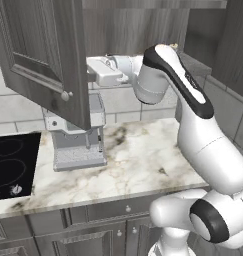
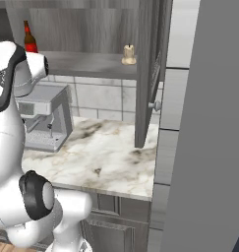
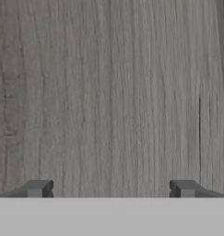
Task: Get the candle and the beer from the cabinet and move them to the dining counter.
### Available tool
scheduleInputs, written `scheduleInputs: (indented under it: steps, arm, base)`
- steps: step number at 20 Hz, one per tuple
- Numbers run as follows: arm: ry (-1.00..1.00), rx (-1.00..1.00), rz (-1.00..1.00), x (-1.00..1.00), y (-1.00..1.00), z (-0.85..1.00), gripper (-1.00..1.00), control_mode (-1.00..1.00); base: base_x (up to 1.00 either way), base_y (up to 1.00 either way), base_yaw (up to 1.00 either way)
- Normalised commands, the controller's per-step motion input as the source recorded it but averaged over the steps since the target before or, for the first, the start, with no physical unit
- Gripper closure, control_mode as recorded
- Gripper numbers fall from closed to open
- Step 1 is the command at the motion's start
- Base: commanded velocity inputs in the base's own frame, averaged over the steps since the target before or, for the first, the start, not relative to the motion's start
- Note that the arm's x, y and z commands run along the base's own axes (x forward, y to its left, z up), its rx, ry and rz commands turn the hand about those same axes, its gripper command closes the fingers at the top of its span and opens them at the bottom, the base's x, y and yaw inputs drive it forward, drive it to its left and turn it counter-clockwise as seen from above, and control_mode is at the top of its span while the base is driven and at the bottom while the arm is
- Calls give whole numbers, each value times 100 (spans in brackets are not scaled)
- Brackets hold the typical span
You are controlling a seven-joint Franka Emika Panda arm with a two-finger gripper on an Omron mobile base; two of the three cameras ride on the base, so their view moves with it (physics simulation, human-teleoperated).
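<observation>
The candle (image 2: 129, 54) and the beer (image 2: 29, 38) are being left standing on the cabinet (image 2: 91, 64) shelf, well apart; the gripper (image 3: 111, 190) is being held spread wide, empty.

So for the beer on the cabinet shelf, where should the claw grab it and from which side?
Grip the beer on its wider body at the red label, not the narrow neck. It stands upright on the cabinet shelf, so coming in level through the open front with the fingers on either side looks best. The candle stands well apart. The claw is open, facing wood grain.
</observation>
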Motion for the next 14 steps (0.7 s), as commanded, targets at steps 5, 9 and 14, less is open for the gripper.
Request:
scheduleInputs:
  steps: [5, 9, 14]
  arm:
    - [5, 0, 0, 1, 60, 0, -100, -100]
    - [4, 0, 1, 0, 59, 0, -100, -100]
    - [2, 0, 1, -6, 65, 0, -100, -100]
  base:
    - [0, 0, 0]
    - [0, 0, 0]
    - [0, 0, 0]
